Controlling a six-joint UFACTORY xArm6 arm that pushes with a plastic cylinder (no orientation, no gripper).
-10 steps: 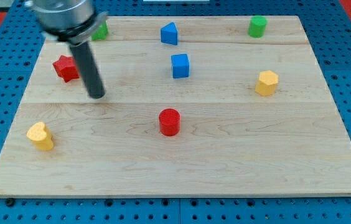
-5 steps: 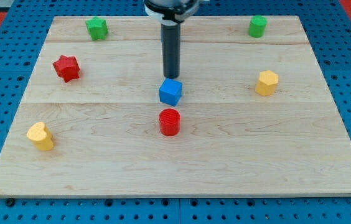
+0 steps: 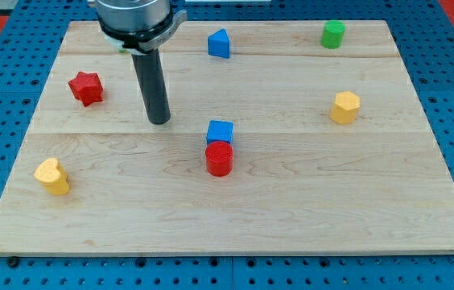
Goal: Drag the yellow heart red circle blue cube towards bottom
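Our tip (image 3: 160, 121) rests on the bench (image 3: 307, 201) left of center, apart from the blue cube (image 3: 220, 131), which touches the red circle (image 3: 220, 158). The yellow heart (image 3: 52, 176) sits lower left. We carry no jaws, only the rod.

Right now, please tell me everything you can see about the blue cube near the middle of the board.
The blue cube is a small solid block, uniformly bright blue with a matte look, sitting flat on the wooden board near its centre. Its top face and one front face show. Its lower edge meets the red cylinder just below it; they appear to touch. My tip is apart from it, toward the view's left and slightly higher.
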